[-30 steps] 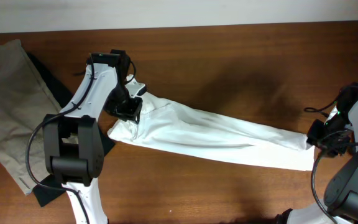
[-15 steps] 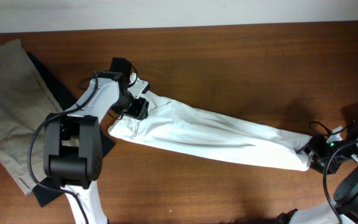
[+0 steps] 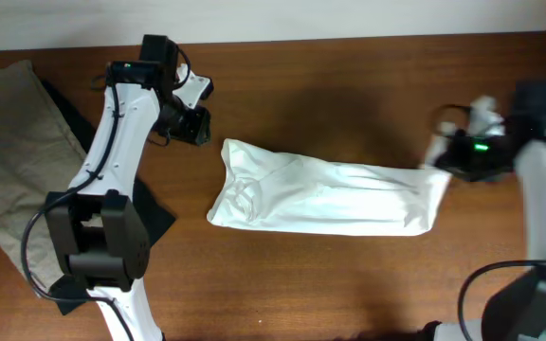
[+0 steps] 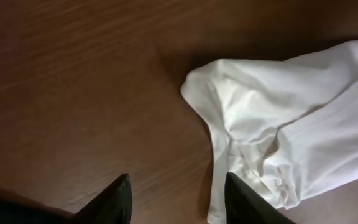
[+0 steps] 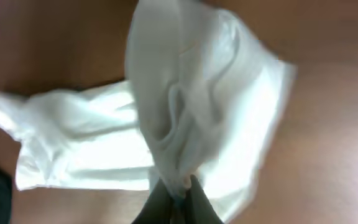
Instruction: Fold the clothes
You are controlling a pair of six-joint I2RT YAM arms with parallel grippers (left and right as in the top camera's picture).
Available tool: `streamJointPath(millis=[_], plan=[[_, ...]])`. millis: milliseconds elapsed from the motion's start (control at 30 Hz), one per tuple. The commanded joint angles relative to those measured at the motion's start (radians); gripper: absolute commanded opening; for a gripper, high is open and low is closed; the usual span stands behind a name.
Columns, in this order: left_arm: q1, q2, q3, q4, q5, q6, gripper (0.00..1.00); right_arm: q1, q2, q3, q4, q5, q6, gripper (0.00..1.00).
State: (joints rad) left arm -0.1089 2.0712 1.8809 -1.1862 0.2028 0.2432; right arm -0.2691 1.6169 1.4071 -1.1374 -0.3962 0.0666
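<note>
The white T-shirt (image 3: pixel 320 194) lies folded into a long band across the middle of the table. My left gripper (image 3: pixel 190 123) is open and empty, up and to the left of the shirt's left end. In the left wrist view (image 4: pixel 178 202) its dark fingertips (image 4: pixel 118 199) hover over bare wood beside the shirt's bunched end (image 4: pixel 278 124). My right gripper (image 3: pixel 441 161) is shut on the shirt's right end and lifts it; the right wrist view shows white fabric (image 5: pixel 185 106) pinched between the fingers (image 5: pixel 178 198).
A khaki-beige garment (image 3: pixel 12 161) lies at the left edge on top of a black one (image 3: pixel 145 213). The left arm (image 3: pixel 112 142) reaches over them. The white wall edge runs along the back (image 3: pixel 349 19).
My left gripper let go of the shirt's left end and moved up and toward the back. My right gripper pulled the right end up and left, so the band is shorter.
</note>
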Motion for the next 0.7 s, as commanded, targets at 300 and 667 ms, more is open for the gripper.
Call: streamJointPath(millis=[300,667], plan=[[0.022,-0.031,0.015,-0.042,0.011,0.005,0.70,0.548,0.229,-0.008,-0.019,0.150,0.174,0.64],[-0.072,-0.022,-0.584,0.454,0.244,-0.048,0.75,0.219,-0.267,0.002,0.003,0.147,0.148,0.68]])
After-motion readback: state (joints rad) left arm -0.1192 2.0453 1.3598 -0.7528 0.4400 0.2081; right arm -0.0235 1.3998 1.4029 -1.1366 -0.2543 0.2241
